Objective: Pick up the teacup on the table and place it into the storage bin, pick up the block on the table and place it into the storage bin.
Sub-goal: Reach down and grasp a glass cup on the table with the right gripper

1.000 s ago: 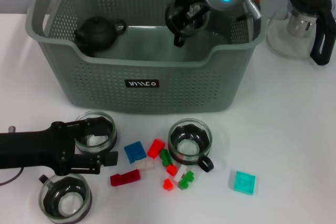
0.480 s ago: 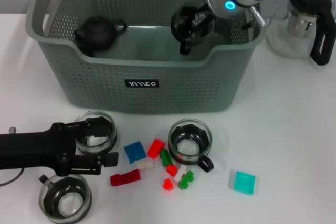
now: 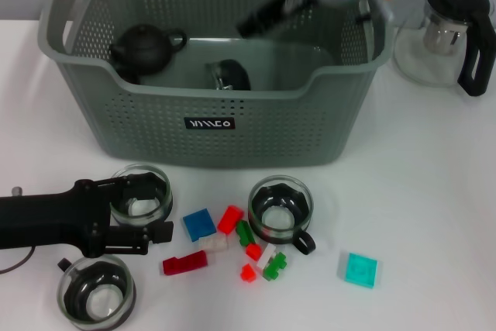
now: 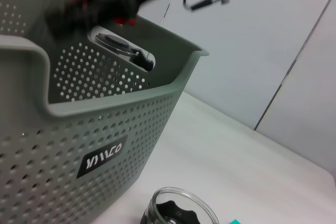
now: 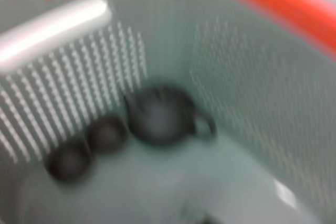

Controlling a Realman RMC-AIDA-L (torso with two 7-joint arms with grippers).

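The grey-green storage bin (image 3: 232,125) stands at the back of the table. A dark teacup (image 3: 229,75) lies on its floor, apart from any gripper. My right gripper (image 3: 267,13) hangs above the bin's middle as a blurred dark streak, open and holding nothing. My left gripper (image 3: 147,208) lies low at the front left, open, its fingers above a glass teacup (image 3: 141,198). Two more teacups (image 3: 280,211) (image 3: 97,292) stand on the table. Small blocks lie between them, among them a blue block (image 3: 199,224); a teal block (image 3: 360,269) lies to the right.
A black teapot (image 3: 143,46) sits in the bin's left corner, also in the right wrist view (image 5: 157,116). A glass pitcher with a black handle (image 3: 449,32) stands right of the bin. The bin's wall (image 4: 105,108) fills the left part of the left wrist view.
The right gripper let go of the dark teacup, which now lies on the bin's floor. The gripper rose. The left arm has not moved.
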